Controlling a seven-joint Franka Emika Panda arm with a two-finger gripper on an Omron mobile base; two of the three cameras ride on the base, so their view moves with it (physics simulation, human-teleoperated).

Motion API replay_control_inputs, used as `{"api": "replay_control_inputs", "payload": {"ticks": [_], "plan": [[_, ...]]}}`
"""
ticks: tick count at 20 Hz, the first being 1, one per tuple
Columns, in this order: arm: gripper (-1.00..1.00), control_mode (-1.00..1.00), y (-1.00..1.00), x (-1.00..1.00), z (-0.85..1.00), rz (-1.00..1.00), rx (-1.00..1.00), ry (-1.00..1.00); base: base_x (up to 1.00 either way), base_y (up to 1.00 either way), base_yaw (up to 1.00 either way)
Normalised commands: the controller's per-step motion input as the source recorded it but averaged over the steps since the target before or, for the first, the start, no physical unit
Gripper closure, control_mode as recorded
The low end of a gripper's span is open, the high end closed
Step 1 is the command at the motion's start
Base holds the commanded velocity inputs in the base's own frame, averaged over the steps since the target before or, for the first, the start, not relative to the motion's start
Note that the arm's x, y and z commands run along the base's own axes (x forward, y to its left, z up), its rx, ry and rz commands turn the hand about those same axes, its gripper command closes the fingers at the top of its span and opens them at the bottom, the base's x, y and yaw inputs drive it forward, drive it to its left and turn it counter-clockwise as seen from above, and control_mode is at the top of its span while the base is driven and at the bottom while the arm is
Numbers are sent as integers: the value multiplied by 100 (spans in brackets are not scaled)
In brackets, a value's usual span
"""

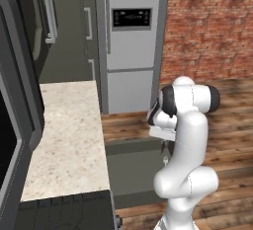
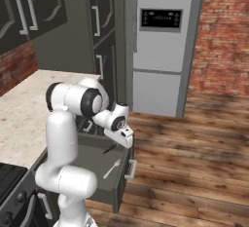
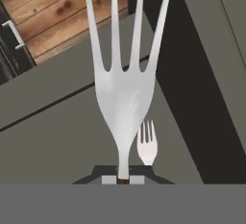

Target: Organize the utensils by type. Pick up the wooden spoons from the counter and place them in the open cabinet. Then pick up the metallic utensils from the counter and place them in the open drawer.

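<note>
Drawer [image 2: 99, 160] open; gripper [image 3: 123, 179] clamps fork [image 3: 122, 93]; no legible writing.

A: What's the fork [image 3: 124, 98] made of?
B: Pale silvery metal, smooth with a soft satin sheen. A second small fork [image 3: 147, 144] lying in the drawer [image 2: 92, 145] is pale all over.
A: And the drawer?
B: Matt dark grey, flat and smooth.
A: The counter [image 1: 69, 135]?
B: Beige speckled stone look, matt.
A: Beyond it?
B: A brushed silver fridge [image 1: 132, 36], a floor [image 2: 194, 162] of glossy brown wood planks, a rough red brick wall [image 1: 212, 26].
</note>
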Motion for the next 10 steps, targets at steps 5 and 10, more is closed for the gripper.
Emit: {"api": "replay_control_inputs", "payload": {"ticks": [5,10], "plan": [[100,-100,41,-30,20,3,10,0,0,0,0],[100,-100,49,-48,12,2,1,0,0,0,0]]}}
